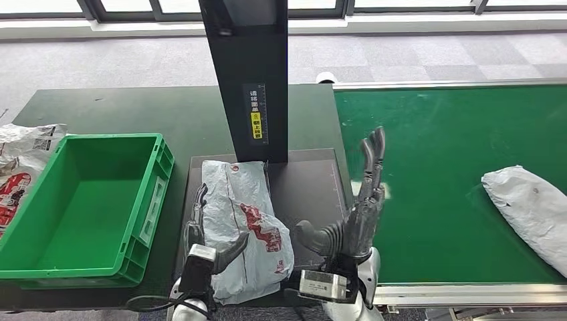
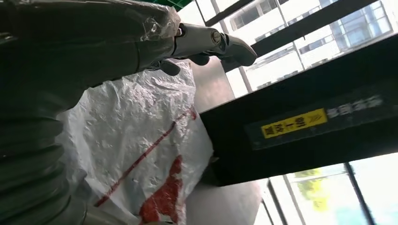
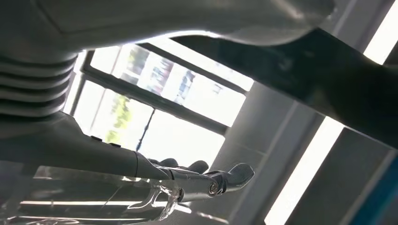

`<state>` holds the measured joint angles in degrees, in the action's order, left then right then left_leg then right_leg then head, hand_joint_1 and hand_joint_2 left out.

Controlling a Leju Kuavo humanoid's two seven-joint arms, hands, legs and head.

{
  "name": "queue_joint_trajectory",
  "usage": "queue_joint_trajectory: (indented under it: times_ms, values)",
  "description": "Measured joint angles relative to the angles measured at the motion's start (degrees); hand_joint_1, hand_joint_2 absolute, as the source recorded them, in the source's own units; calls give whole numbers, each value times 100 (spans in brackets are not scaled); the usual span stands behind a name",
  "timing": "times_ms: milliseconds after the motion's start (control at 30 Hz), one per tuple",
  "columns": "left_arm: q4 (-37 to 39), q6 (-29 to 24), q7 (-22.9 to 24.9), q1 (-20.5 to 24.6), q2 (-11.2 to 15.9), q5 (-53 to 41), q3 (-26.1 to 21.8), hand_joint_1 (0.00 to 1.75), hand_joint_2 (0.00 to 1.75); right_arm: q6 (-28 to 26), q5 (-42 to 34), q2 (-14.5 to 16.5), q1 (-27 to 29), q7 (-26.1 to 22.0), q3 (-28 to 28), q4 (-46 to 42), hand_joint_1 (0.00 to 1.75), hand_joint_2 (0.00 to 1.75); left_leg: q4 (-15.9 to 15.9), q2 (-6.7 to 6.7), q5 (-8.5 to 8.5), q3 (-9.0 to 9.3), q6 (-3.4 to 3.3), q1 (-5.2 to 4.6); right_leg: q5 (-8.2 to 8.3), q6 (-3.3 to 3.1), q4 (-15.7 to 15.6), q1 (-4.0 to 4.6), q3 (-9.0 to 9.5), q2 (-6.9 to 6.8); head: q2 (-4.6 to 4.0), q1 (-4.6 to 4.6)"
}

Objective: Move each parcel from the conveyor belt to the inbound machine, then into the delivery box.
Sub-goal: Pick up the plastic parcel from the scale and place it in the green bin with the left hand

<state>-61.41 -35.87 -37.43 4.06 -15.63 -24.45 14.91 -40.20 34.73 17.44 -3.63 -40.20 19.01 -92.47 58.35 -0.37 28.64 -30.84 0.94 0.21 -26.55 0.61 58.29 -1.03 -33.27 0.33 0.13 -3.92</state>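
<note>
A grey-blue parcel (image 1: 244, 221) with red print lies on the inbound machine's black platform (image 1: 311, 180), in front of its black post (image 1: 251, 73). My left hand (image 1: 204, 234) lies along the parcel's left side, fingers straight, thumb resting over the parcel's near part. In the left wrist view the parcel (image 2: 136, 154) sits against the palm side below the extended fingers (image 2: 206, 40). My right hand (image 1: 358, 214) stands open between platform and conveyor belt (image 1: 434, 154), fingers pointing away, holding nothing; its fingers (image 3: 211, 180) are straight. A second white parcel (image 1: 528, 204) lies on the belt at far right.
The green delivery box (image 1: 87, 207) stands left of the platform on the dark table. More parcels (image 1: 23, 164) lie at the table's left edge beyond the box. The belt's metal rim runs along the near side by my right arm.
</note>
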Motion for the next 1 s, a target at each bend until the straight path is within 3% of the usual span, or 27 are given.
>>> queue_joint_trajectory:
  times_ms: [133,300,500,767,900,1000]
  values:
    - [1189,-280,666,826,-56,-1045,-144,0,175,6,51,-2,37,-1,100,-688,0,175,0,2,-6,0,0,0,11,-2,0,0,2,-1,0,0]
    - [2346,-268,1831,1523,-211,-2275,-160,0,175,11,-195,-7,7,8,217,-840,0,175,0,2,-13,-1,-2,0,17,1,0,-1,3,-2,0,-1]
    - [3214,-47,2487,1980,-324,-2950,-160,0,175,13,-345,-11,-14,17,285,-814,0,175,0,-14,-15,-4,-6,0,16,1,0,-1,17,-16,0,1]
    - [3793,279,3198,2348,-370,-3555,-139,0,175,13,-358,-9,-17,18,285,-770,0,175,-3,-34,-7,-5,-18,-3,-7,10,-5,-4,79,-41,0,-1]
    - [3961,769,3613,2517,-382,-3924,-40,175,175,13,-381,-9,-19,18,285,-755,0,175,-4,-49,-6,33,-21,-5,-14,14,-6,-7,122,-54,0,-1]
    - [4027,1191,3787,2616,-396,-4119,49,175,175,13,-392,-9,-20,18,285,-749,0,175,-6,-56,16,87,-25,-6,-39,14,-7,-10,174,-62,0,-1]
